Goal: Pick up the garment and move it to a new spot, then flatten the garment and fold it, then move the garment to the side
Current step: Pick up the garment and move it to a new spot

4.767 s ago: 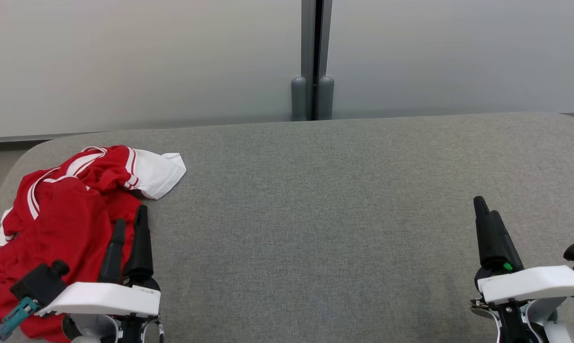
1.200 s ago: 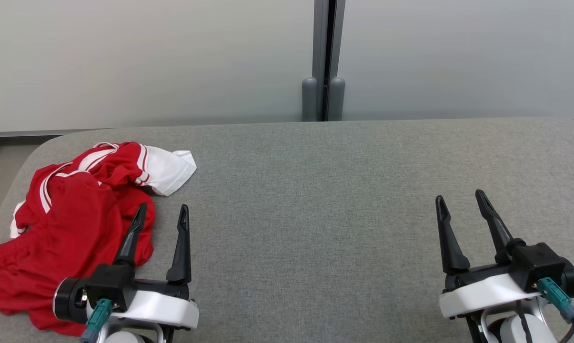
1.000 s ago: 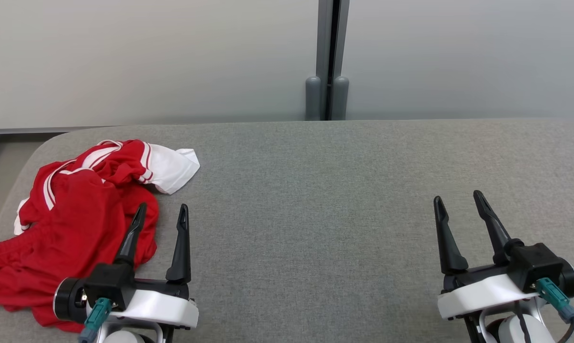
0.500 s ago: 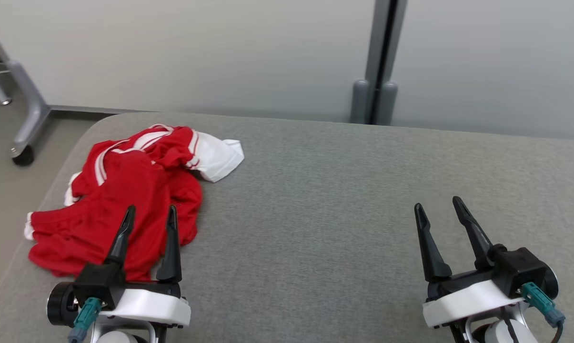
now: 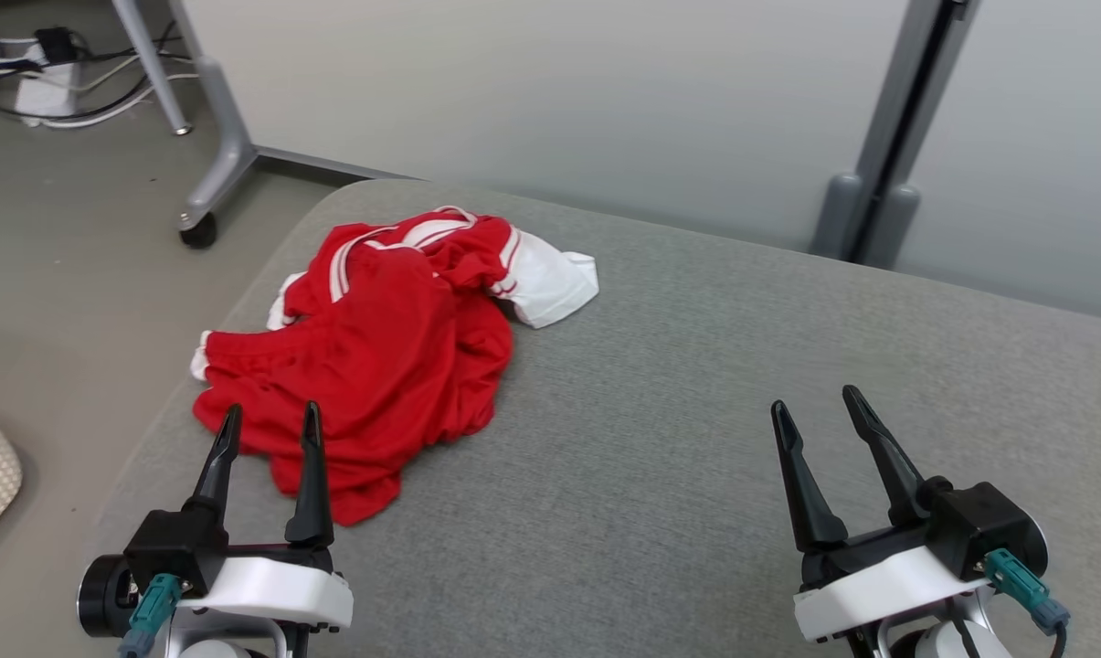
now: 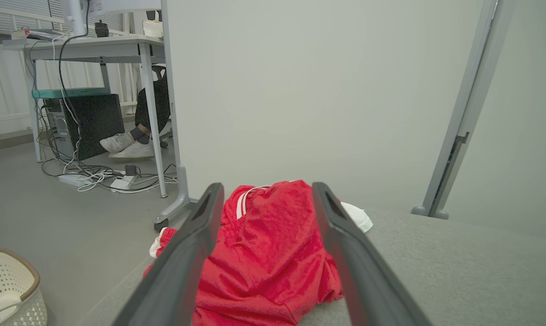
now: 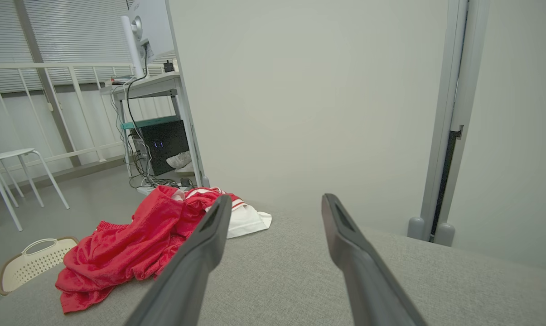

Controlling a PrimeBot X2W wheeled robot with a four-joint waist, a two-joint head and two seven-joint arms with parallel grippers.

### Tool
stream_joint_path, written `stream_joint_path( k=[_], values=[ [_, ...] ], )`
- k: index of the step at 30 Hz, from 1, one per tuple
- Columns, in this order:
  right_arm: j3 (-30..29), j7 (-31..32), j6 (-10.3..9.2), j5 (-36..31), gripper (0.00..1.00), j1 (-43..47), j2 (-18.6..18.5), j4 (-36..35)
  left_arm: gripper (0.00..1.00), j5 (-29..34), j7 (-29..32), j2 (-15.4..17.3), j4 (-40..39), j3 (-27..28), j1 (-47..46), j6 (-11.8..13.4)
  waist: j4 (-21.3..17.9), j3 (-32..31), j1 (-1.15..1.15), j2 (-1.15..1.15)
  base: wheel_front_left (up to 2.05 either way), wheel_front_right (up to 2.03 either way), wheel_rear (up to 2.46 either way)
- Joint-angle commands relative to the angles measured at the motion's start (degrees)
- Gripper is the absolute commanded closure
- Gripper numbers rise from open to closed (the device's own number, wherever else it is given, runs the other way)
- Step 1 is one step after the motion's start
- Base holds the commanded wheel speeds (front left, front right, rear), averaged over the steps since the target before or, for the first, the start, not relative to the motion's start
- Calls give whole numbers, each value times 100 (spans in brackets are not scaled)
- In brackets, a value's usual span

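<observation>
Grey tabletop (image 5: 660,411): crumpled garment (image 5: 395,356) near left corner. Left hand (image 5: 271,408) aimed for pickup, right hand (image 5: 813,397) idle; both spread, empty.

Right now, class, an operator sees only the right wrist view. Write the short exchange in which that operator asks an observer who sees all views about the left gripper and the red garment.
Operator: Where is the left gripper?
Observer: In the head view the left gripper sits at the garment's near edge, pointing at it.
Operator: Is it open?
Observer: Yes. In the left wrist view its fingers stand apart, with red cloth showing between them and nothing gripped.
</observation>
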Motion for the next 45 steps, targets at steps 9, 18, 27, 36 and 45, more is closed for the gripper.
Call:
stream_joint_path(
  k=[9, 18, 27, 36, 45],
  values=[
    [87, -2, 11, 78, 0, -2, -54, -53, 0, 14, -12, 23, 95, 107, 3, -59, 372, -31, 0, 0, 0, 0, 0],
    [122, -2, 11, 110, 0, -49, -66, -145, 0, -188, -1, 24, 479, 135, -248, -207, 223, -14, 0, 0, 0, 0, 0],
    [21, -2, 11, 66, 0, -179, -190, -202, 0, -479, 1080, 160, 1020, 144, -1543, -292, -205, 266, 0, 0, 0, 0, 0],
    [68, -2, 11, 23, 0, -447, -312, -285, 0, -879, 2293, 327, 2068, 342, -2957, -198, -673, 790, 0, 0, 0, 0, 0],
    [161, -2, 11, -15, 0, -751, -409, -316, 0, -1170, 2438, 336, 3458, 539, -4031, -56, -1040, 1334, 0, 0, 0, 0, 0]
  ],
)
